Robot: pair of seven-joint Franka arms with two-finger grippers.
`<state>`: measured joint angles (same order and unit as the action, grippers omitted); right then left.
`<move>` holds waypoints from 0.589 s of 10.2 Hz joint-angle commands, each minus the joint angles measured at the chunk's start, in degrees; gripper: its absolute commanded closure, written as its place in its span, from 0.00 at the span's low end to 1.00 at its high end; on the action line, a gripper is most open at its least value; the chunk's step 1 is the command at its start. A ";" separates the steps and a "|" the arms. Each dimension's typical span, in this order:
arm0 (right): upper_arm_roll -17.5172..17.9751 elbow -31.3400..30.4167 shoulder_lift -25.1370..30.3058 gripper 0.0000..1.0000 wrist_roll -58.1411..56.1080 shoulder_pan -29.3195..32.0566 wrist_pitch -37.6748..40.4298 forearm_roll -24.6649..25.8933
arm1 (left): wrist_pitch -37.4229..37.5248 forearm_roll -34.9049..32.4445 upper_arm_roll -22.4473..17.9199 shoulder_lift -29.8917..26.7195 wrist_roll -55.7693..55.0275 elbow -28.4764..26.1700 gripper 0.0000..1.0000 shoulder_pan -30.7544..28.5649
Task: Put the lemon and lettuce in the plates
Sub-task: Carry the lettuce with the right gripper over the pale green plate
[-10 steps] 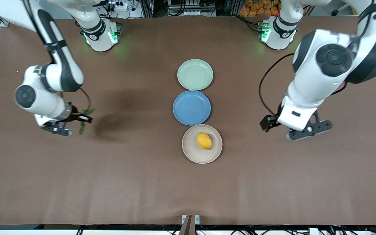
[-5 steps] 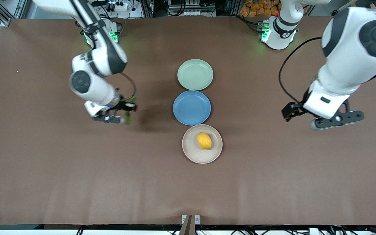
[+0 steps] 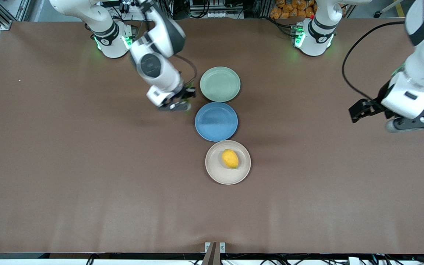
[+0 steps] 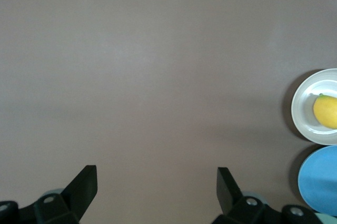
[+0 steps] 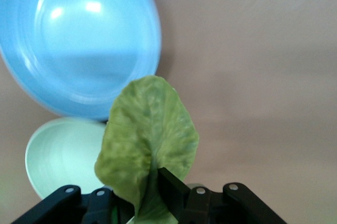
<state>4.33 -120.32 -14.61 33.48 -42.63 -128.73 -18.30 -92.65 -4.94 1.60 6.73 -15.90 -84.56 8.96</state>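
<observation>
The right tool (image 3: 181,100) is closed on the lettuce (image 5: 147,142), gripping the leaf at its stem end so that the blade hangs free ahead of the fingers. The tool is in the air over bare table (image 3: 87,184), just beside the rim of the green plate (image 3: 220,84) and the rim of the blue plate (image 3: 216,121), on the side toward the right arm's end of the table. In the right wrist view the blue plate lies ahead of the leaf tip, to the left, and the green plate beside the lower part of the leaf.

The left tool (image 4: 157,192) is wide open and holds nothing. It is in the air over bare table near the left arm's end, well apart from the three plates.

The lemon (image 3: 230,158) lies in the beige plate (image 3: 215,173), well apart from both tools. The three plates sit in a row, rims almost touching: green farthest from the front camera, blue in the middle, beige nearest.
</observation>
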 commanded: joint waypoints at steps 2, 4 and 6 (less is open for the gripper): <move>1.64 3.95 -5.85 1.00 2.02 -7.18 -0.47 -1.39 | 2.02 2.10 -0.11 -4.52 4.01 -1.22 0.00 -3.23; 4.96 7.45 -9.63 1.00 5.53 -8.43 -0.91 -1.13 | 2.90 4.76 -0.37 -5.41 9.46 -1.40 0.00 -5.53; 5.86 9.83 -11.75 1.00 7.30 -8.78 -1.00 -0.95 | 3.08 4.76 -0.55 -5.67 10.54 -1.40 0.00 -6.76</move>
<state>9.79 -113.74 -23.98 39.38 -51.40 -130.17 -18.85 -89.94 -1.47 1.08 2.29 -6.94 -84.72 2.85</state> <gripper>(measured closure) 0.894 0.000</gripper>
